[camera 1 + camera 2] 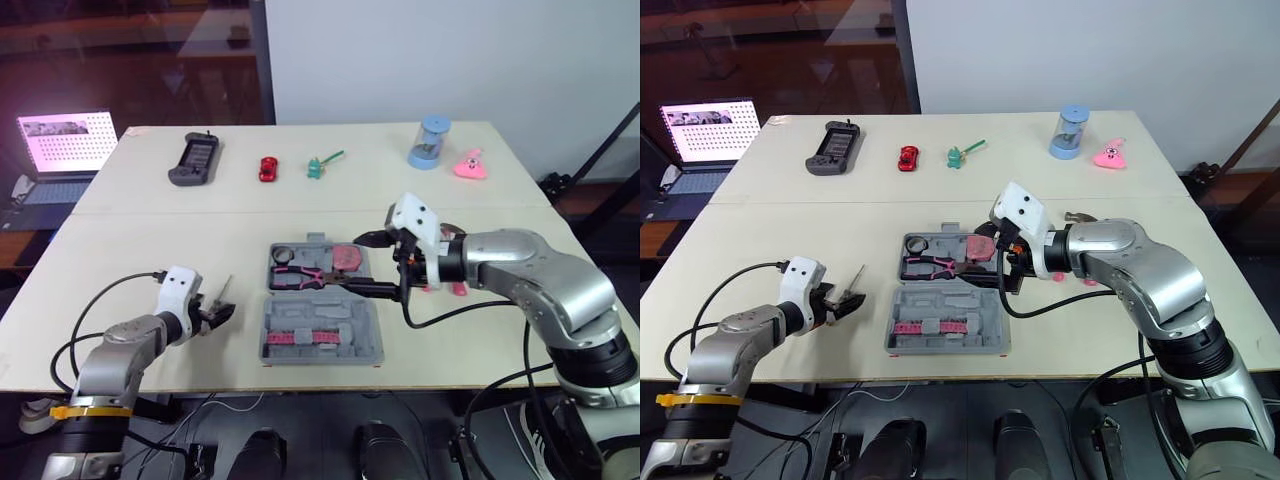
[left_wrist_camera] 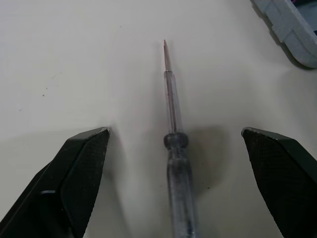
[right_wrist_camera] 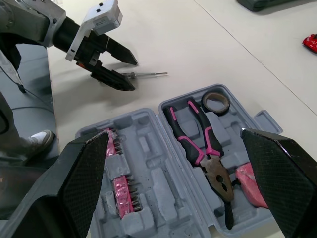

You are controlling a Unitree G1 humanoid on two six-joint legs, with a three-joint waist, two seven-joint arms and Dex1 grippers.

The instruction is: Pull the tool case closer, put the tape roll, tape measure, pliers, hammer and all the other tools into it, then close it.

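Left/right eye: open tool case [image 1: 365,330] mid tabletop [image 1: 150,250], already near the front edge; pliers [image 1: 305,275], tape roll [image 1: 282,254] and pink tape measure [image 1: 348,258] in far half. Screwdriver [image 1: 224,290] flat on tabletop just left of case, left gripper [image 1: 228,312] at its handle end. Right gripper [image 1: 352,264] hovering over case's right side, jaws apart, holding nothing. Probable hammer [image 1: 1077,215] partly hidden behind right arm
Left wrist: jaws wide apart, straddling screwdriver handle, not touching it
Right wrist: jaws apart above open case; bit strip [image 3: 121,191] in near half
Risks: thin round handle, so likely to roll or squirt out on an off-centre pinch; right arm parked over case, so possible clash on drop-in; hammer within sweep of right forearm
Text: none readable on tools or case; laptop [image 1: 65,140] screen too small to read
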